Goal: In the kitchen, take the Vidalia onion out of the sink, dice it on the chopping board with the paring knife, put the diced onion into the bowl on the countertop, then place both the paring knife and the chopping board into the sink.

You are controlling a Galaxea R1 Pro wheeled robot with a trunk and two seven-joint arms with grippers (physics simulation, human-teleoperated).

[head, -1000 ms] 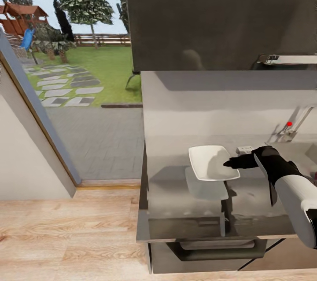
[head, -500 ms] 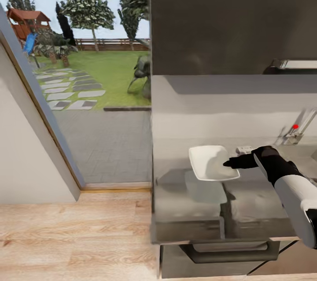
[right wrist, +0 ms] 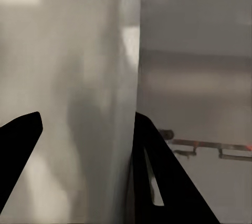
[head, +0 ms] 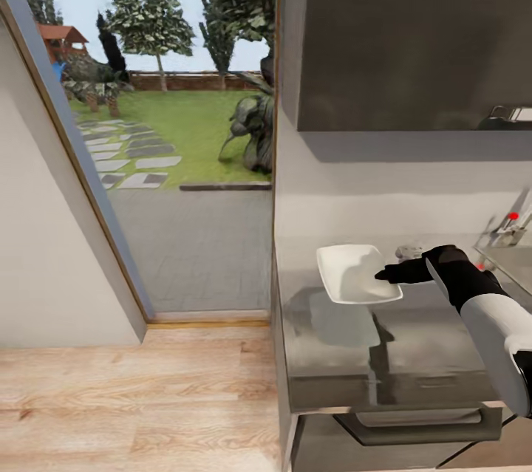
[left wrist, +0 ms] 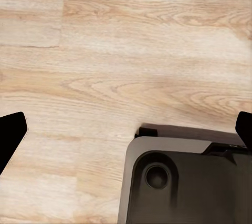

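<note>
Right tool [head: 383, 275]: black, on a white forearm reaching in from the right of the head view. Fingers closed on the near right rim of the bowl [head: 355, 274]. In the right wrist view the dark fingers [right wrist: 157, 182] stand on either side of a pale upright edge, the bowl's wall [right wrist: 94, 103], one finger inside and one outside, pressed to it.

Bowl: white, shallow, squarish with rounded corners. Held by its rim above the tabletop [head: 414, 354]; a pale reflection and a dark shadow of it lie on the glossy grey surface below and toward the front edge. The bowl sits to the left of the tool, level or nearly so.

Left tool [left wrist: 126, 129]: fingers wide apart, their black tips at opposite edges of the left wrist view, holding nothing. Beneath it, light wooden floor [left wrist: 131, 50] and part of the robot's dark base [left wrist: 184, 182].

Sink [head: 510, 261]: a sliver at the far right edge of the head view, with the chrome tap [head: 510, 224] and its red knob [head: 512, 216]. It lies right of the right tool, apart from the bowl.

Surroundings: grey wall cabinet [head: 414, 29] above the tabletop; a drawer handle [head: 417, 424] under its front edge; to the left, a glass opening onto a paved yard, lawn and trees.
</note>
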